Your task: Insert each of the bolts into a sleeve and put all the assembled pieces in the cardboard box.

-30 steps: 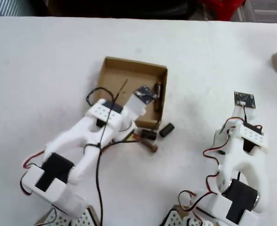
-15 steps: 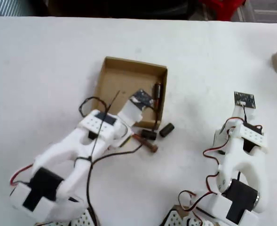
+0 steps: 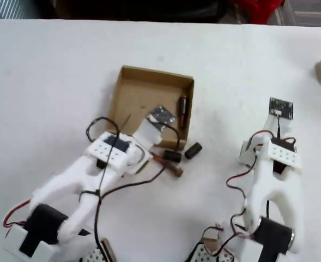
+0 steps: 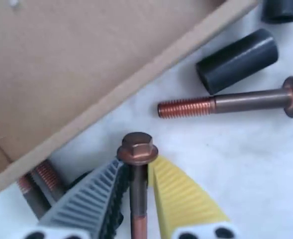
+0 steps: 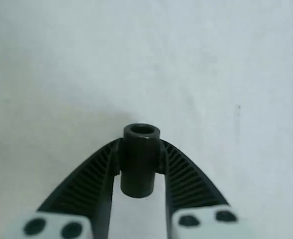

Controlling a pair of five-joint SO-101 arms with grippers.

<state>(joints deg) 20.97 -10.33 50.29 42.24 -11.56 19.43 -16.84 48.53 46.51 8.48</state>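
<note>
Left claw (image 4: 136,167) – bolt (image 4: 137,149), right claw (image 5: 140,147) – sleeve (image 5: 140,167)

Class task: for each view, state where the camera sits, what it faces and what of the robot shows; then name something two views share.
High view: fixed above the table, looking down on the cardboard box; both arms show.
Left wrist view: on the left arm's wrist, looking along its jaws, shut on a bolt, toward the box wall.
Right wrist view: on the right arm's wrist, looking along its jaws, shut on a sleeve, toward the table.
Shared: high and left wrist views both show the box and a loose bolt.
</note>
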